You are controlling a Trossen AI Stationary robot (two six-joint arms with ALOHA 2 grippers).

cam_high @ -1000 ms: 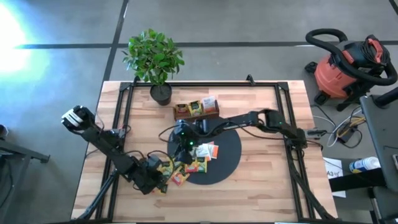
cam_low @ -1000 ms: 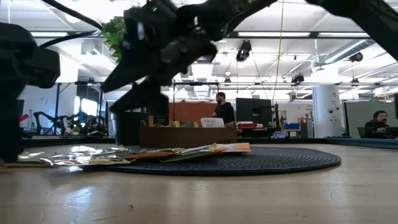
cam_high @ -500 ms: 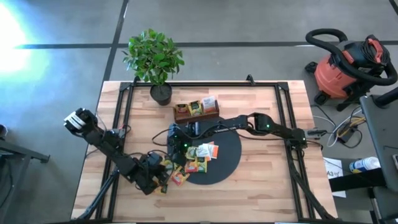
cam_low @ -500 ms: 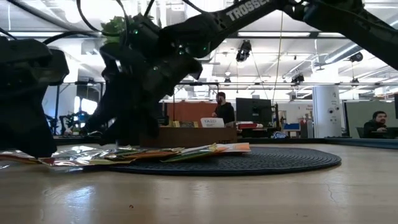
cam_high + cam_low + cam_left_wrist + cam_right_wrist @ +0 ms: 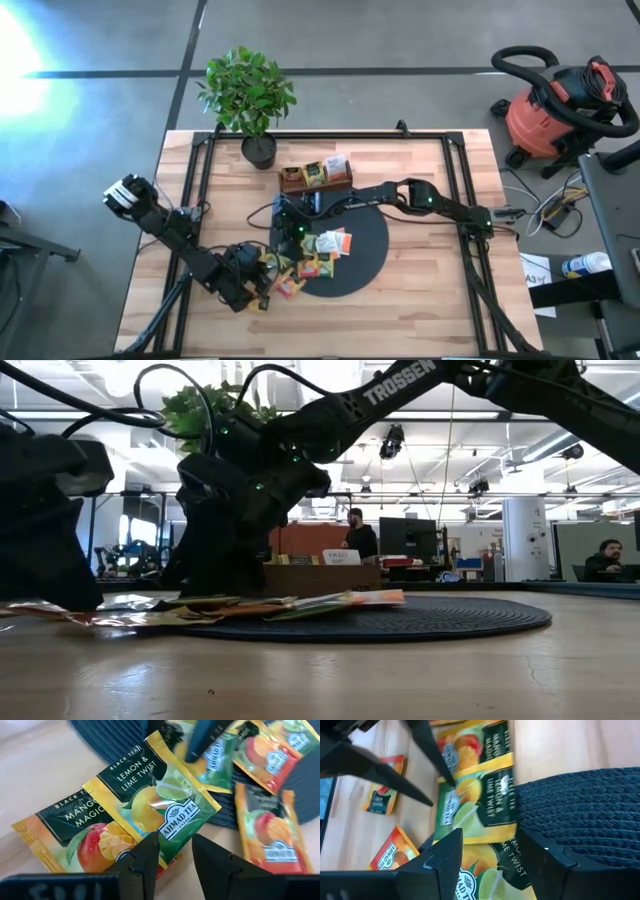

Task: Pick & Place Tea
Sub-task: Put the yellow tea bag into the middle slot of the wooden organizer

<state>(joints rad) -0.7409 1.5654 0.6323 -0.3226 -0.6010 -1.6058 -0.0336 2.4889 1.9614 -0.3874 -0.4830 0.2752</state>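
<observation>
Currently, near edge of table [image 5: 420, 300]: bare wood, nothing on it.
Left gripper [image 5: 262, 283], nr front-left rim of black mat [image 5: 365, 262]: fingers part-spread, low over lemon sachet [image 5: 160, 800]; not clamped on anything, mango sachet [image 5: 75, 837] just beside.
Tea sachets [image 5: 318, 255]: loose overlapping heap, some on mat's left part, some spilled off its rim onto the wood.
Right gripper [image 5: 291, 232], at mat's left rim: jaws part open, empty, down over same lemon sachets [image 5: 475, 805].
Tray [image 5: 317, 178], nr far edge beyond mat: few sachets already in compartments.
Plant [image 5: 250, 95], far-left corner.
Risks, judged: both grippers crowd one pile, so finger clash likely; overlapped flat packets may lift two at once or slide off rim when nudged.
</observation>
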